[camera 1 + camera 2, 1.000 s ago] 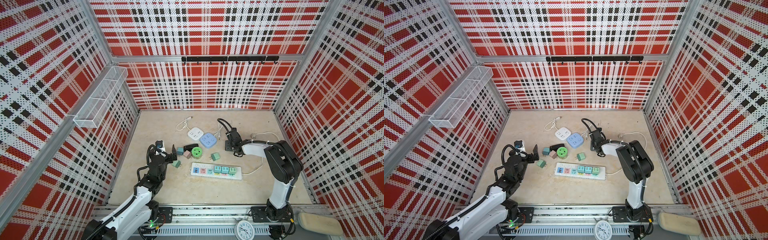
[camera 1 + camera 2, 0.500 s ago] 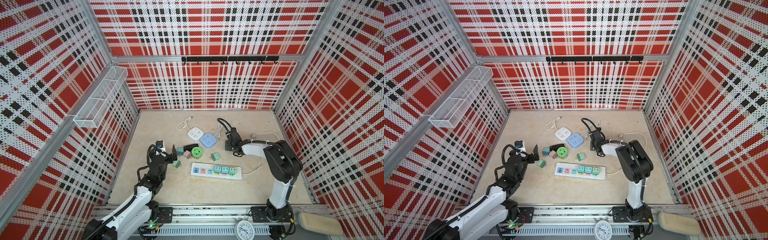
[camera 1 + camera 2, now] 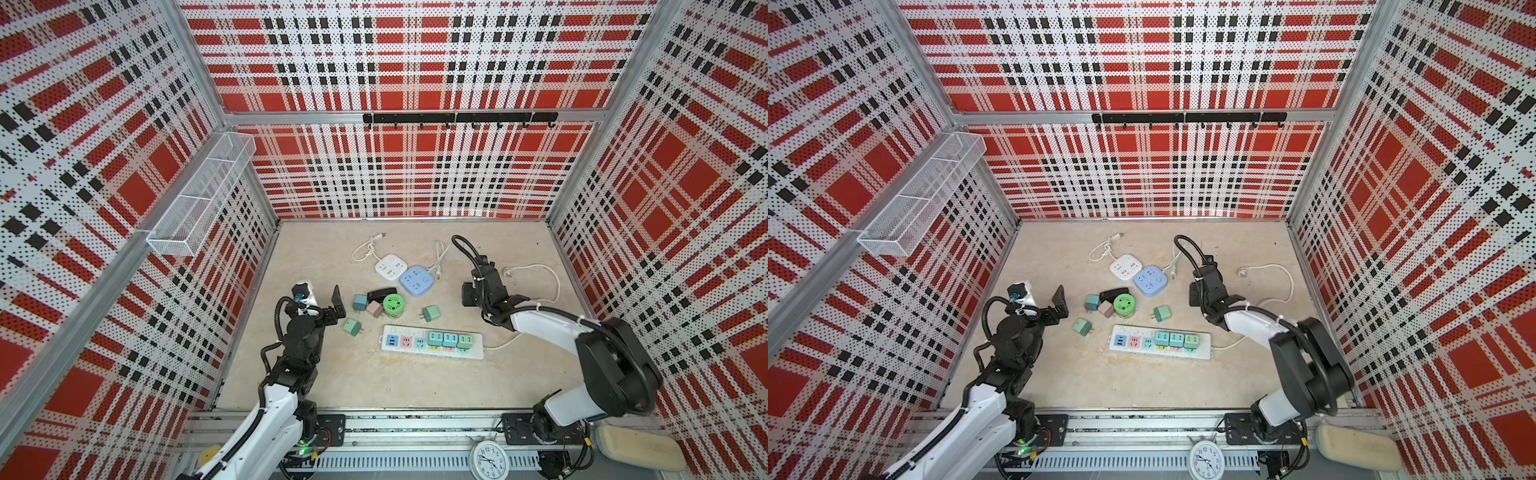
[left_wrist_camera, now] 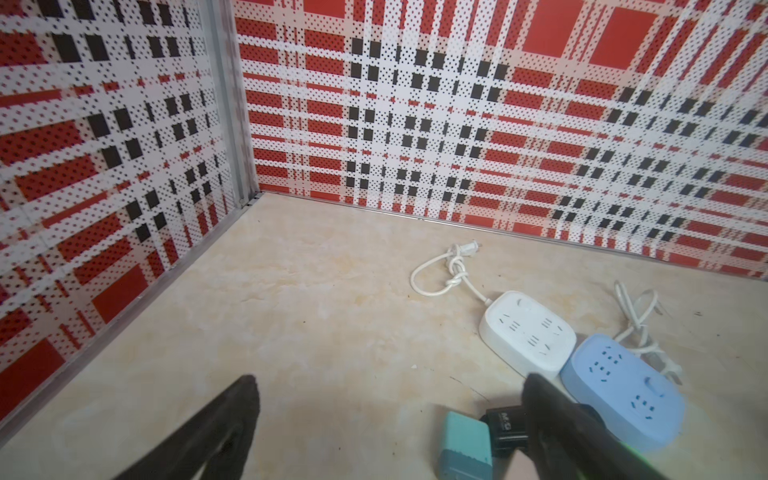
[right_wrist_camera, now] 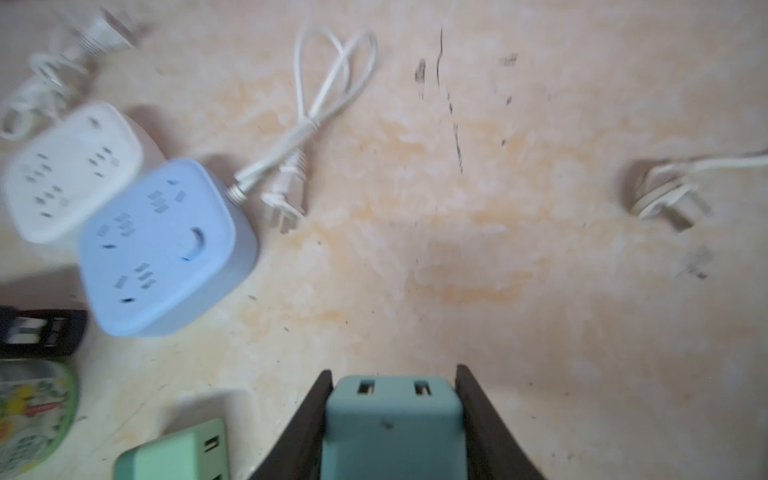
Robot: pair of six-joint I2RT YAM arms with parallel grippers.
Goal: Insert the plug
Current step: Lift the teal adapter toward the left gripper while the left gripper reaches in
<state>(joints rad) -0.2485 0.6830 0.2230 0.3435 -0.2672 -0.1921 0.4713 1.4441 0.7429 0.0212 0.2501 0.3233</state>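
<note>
A teal plug [image 5: 392, 419] sits between the two dark fingers of my right gripper [image 5: 394, 374], which is shut on it just above the beige floor. In both top views the right gripper [image 3: 469, 296] [image 3: 1196, 296] hangs to the right of the blue socket cube [image 3: 417, 281] and hides the plug. The white power strip [image 3: 399, 355] lies in front of it, with three plugs standing in its right half. My left gripper [image 4: 392, 382] [image 3: 322, 297] is wide open and empty, left of the loose plugs.
Loose on the floor are a light green plug [image 3: 430, 313], a teal plug [image 3: 360, 302], a pink one [image 3: 374, 309], a mint one [image 3: 351, 327], a black adapter [image 3: 382, 294] and a green round adapter [image 3: 393, 305]. A white socket cube [image 3: 390, 267] and cords lie behind.
My right gripper's jaws have closed onto the teal plug. My left arm stays almost where it was, but the right one has risen a little.
</note>
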